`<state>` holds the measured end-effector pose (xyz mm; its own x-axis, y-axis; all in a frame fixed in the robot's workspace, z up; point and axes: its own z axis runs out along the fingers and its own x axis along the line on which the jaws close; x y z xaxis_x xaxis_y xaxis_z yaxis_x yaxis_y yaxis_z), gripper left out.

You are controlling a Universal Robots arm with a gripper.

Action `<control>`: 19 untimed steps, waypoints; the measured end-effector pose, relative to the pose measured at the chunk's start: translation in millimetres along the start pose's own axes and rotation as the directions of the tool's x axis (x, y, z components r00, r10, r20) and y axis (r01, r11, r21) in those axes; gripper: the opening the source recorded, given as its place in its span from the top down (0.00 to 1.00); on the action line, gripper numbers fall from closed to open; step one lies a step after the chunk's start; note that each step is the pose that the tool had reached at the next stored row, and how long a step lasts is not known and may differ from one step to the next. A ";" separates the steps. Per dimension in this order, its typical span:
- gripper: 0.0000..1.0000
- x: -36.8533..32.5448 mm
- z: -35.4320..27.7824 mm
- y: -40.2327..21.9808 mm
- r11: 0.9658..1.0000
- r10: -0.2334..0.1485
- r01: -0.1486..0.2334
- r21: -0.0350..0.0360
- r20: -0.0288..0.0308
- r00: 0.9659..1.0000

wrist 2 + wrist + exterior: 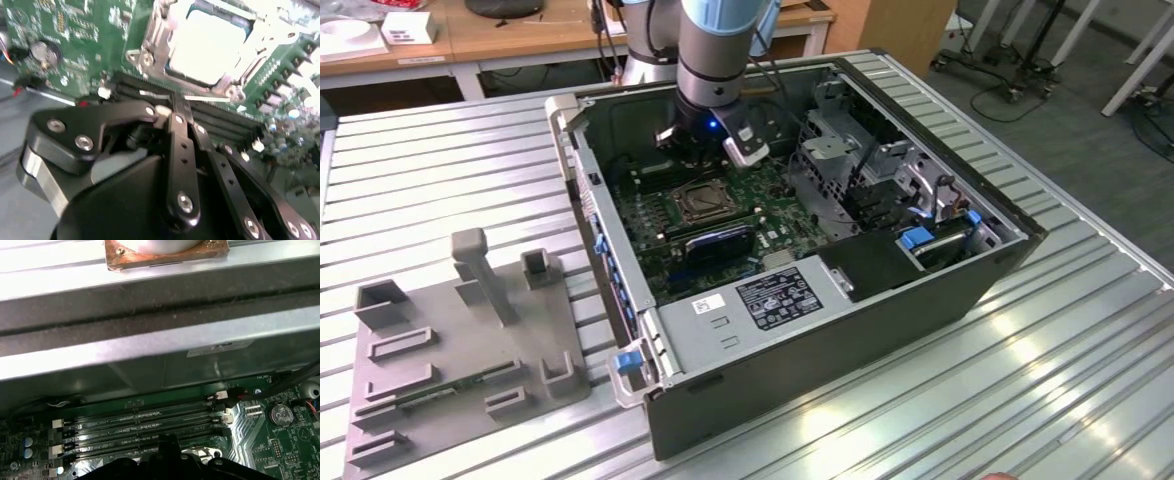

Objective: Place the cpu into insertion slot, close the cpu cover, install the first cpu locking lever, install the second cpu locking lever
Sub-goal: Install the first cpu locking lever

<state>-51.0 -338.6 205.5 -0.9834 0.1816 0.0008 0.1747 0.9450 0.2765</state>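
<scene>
To the exterior view's left of the insertion slot (pixel 676 205), outside the PC case (pixel 854 330): grey fixture plate (pixel 454 350). Just beside the slot, over the DIMM slots (pixel 225 122) of the mobo (pixel 75 30): gripper (pixel 172 107), fingers (pixel 181 145) clenched tip to tip. Within the slot: cpu (pixel 207 45), silvery top up, w/ cpu cover (pixel 150 47) framing it. To the exterior view's right of the slot: metal drive cage (pixel 834 165).
</scene>
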 end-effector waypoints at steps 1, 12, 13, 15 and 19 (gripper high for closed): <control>0.89 -0.1 0.0 -0.3 1.000 0.000 0.000 0.000 0.000 1.000; 0.89 -2.9 2.4 -0.9 1.000 0.003 -0.003 0.004 -0.003 1.000; 0.89 -3.3 2.8 -1.0 1.000 0.003 -0.003 0.005 -0.003 1.000; 0.89 -4.2 3.6 -1.0 1.000 0.004 -0.004 0.006 -0.004 1.000; 0.89 -6.1 5.7 -1.3 1.000 0.007 -0.007 0.014 -0.011 1.000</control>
<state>-44.9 -339.4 199.7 -0.9825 0.1855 0.0138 0.1826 0.9473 0.2631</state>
